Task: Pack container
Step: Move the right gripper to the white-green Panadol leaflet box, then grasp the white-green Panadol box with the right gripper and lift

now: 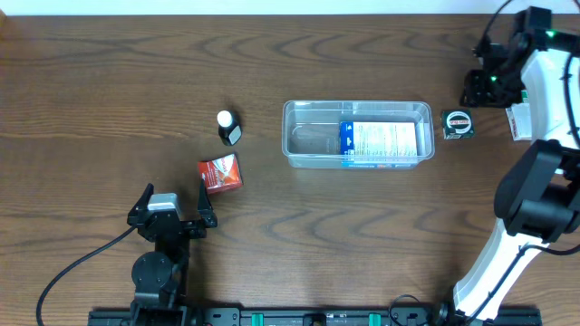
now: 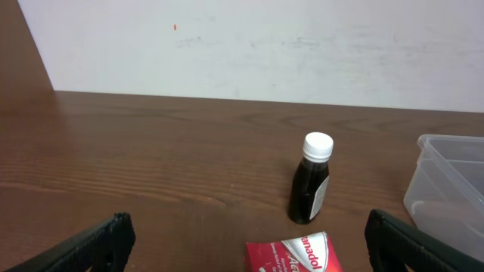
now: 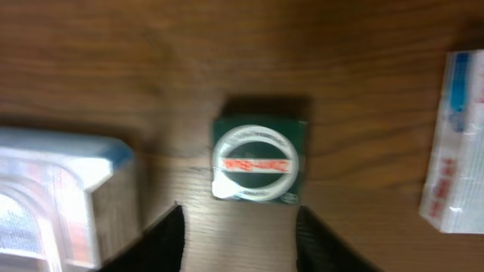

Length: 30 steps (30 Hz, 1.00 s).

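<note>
The clear plastic container (image 1: pixel 299 136) lies mid-table with a white and blue box (image 1: pixel 381 140) inside it. Its corner shows in the left wrist view (image 2: pixel 446 181) and in the right wrist view (image 3: pixel 53 189). A dark bottle with a white cap (image 1: pixel 227 127) (image 2: pixel 311 181) stands left of it. A red box (image 1: pixel 220 173) (image 2: pixel 295 253) lies nearer my left gripper (image 1: pixel 172 215) (image 2: pixel 246 245), which is open and empty just in front of it. A small green box with a white ring (image 1: pixel 457 124) (image 3: pixel 259 160) sits right of the container. My right gripper (image 1: pixel 478 89) (image 3: pixel 238 238) is open above the table beside it.
A white box with blue and red print (image 1: pixel 518 120) (image 3: pixel 456 143) lies at the far right by the right gripper. A white wall stands beyond the table's far edge in the left wrist view.
</note>
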Each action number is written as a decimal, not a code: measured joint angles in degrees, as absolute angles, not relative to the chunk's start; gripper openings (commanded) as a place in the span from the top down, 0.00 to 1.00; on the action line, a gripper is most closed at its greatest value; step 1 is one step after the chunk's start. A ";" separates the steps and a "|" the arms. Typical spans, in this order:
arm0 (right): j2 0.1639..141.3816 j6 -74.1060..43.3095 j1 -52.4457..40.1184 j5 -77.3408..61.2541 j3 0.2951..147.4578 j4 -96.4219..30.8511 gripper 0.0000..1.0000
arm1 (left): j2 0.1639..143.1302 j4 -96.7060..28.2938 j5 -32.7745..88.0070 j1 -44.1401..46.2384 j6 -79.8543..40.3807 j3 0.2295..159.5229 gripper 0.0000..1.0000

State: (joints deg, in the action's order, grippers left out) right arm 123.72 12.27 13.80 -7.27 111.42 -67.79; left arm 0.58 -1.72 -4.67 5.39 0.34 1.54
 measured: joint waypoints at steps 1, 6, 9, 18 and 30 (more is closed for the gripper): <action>123.72 12.80 14.35 -6.94 111.35 -67.55 0.23 | 0.58 -1.72 -4.67 5.39 0.34 1.54 0.02; 123.72 18.02 15.90 -6.37 110.50 -65.01 0.01 | 0.58 -1.72 -4.67 5.39 0.34 1.54 0.02; 123.72 21.23 17.19 -6.37 110.17 -63.55 0.01 | 0.58 -1.72 -4.67 5.39 0.34 1.54 0.02; 123.72 23.68 25.19 -8.32 110.13 -61.76 0.01 | 0.58 -1.72 -4.67 5.39 0.34 1.54 0.02; 123.70 27.88 33.67 -14.96 100.25 -50.92 0.09 | 0.58 -1.72 -4.67 5.39 0.34 1.54 0.02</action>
State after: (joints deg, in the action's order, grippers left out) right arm 123.70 27.88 33.67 -14.96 100.25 -50.92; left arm 0.58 -1.72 -4.67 5.39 0.34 1.54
